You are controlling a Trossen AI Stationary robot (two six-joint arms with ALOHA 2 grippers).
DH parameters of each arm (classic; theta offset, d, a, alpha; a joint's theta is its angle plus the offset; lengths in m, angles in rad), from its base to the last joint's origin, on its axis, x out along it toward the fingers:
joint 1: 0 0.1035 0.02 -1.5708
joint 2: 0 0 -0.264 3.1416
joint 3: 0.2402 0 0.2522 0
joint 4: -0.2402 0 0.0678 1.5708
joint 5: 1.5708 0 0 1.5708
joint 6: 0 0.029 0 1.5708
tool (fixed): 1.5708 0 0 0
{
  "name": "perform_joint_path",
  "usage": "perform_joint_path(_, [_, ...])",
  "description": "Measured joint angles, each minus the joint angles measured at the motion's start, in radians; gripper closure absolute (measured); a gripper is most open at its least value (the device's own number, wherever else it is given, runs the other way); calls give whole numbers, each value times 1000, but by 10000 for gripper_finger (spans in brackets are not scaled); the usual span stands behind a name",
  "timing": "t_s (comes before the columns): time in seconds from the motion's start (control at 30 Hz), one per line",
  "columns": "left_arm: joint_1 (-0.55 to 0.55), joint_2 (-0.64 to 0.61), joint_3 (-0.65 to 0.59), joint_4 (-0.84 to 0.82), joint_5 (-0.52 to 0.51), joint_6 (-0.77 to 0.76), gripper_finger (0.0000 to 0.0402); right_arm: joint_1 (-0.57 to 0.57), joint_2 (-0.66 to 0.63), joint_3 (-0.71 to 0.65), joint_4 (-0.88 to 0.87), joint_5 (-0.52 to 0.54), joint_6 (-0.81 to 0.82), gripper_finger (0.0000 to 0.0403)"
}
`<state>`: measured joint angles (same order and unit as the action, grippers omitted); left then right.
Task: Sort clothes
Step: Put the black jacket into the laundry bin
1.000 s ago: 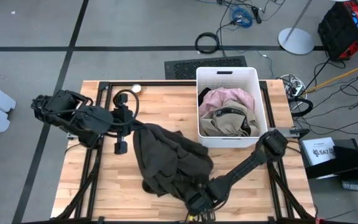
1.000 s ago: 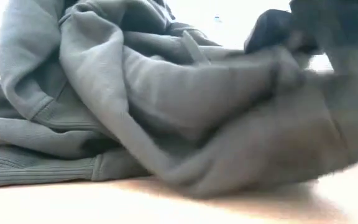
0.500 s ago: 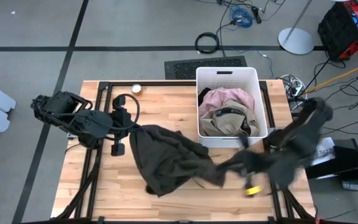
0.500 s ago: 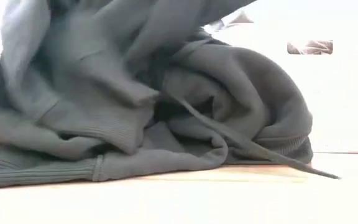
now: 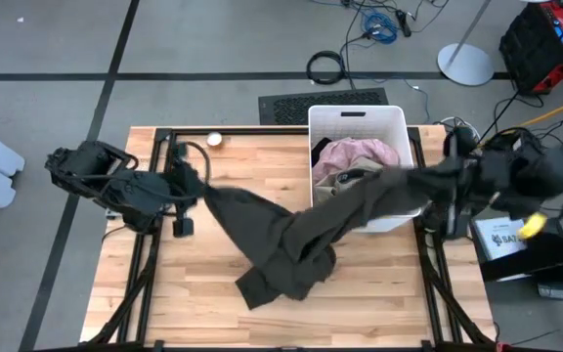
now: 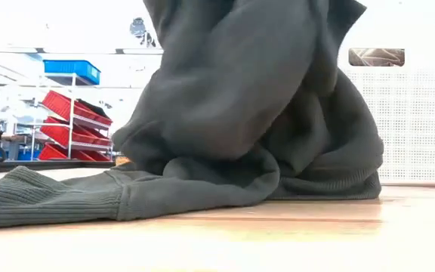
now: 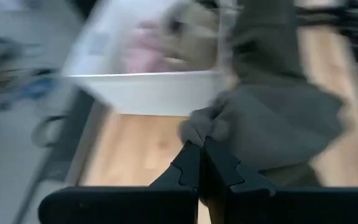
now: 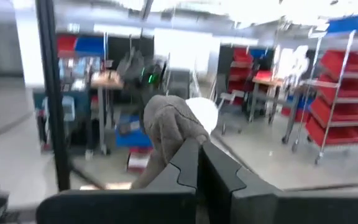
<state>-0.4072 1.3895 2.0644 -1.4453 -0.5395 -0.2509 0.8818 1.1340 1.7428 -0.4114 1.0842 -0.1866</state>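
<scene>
The large dark olive garment (image 5: 291,235) stretches from my left gripper (image 5: 195,188), shut on its left end, to my right gripper (image 5: 467,174), shut on its other end beyond the table's right edge. Its middle lies bunched on the table, and a ribbed edge (image 6: 44,200) rests flat on the wood. One band of it crosses the near right corner of the white bin (image 5: 360,117). In the bin lie a pale pink garment (image 5: 360,154) and a beige one (image 5: 345,181). My left gripper pinches a bunched bit of the olive garment's edge (image 7: 202,127) between its two fingers, coming in slanted down from the table's left. The cloth runs away from the fingers toward the bin. My right gripper pinches a bunched end of the olive garment (image 8: 166,124) between its two fingers, lifted clear above table height. The cloth runs back from there in a drawn-out band over the bin's corner (image 5: 399,196).
The bin stands at the table's far right. A small white round object (image 5: 214,139) lies at the far edge left of it. Bare wood shows along the near edge (image 5: 164,293). Boxes and cables lie on the floor beyond the right edge.
My right gripper has swung fast from the table's near edge up and toward its right edge, past it, carrying one end of the olive garment. The garment has been drawn out from a heap into a long band across the bin's corner; its left end stays at my left gripper.
</scene>
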Motion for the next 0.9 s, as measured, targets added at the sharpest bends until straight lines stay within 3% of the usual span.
perform_joint_path(0.1, [1, -31, 18, -23, -228, -61, 397, -17, -10, 0, 156, -9, -132, 403])
perform_joint_path(0.27, [1, -80, 31, -1, -515, -94, 397, -25, -8, 0, 291, -66, -288, 403])
perform_joint_path(0.47, [1, -111, 31, 100, -742, -107, 397, -25, 0, 0, 321, -169, -326, 403])
perform_joint_path(0.63, [1, -109, 32, 126, -762, 27, 392, -13, 7, 0, 308, -174, -330, 403])
perform_joint_path(0.8, [1, -106, 31, 129, -761, 48, 389, -12, 2, 0, 310, -174, -326, 403])
perform_joint_path(0.9, [-6, -109, 31, 128, -565, 46, 388, 3, 4, 0, 293, -174, -326, 403])
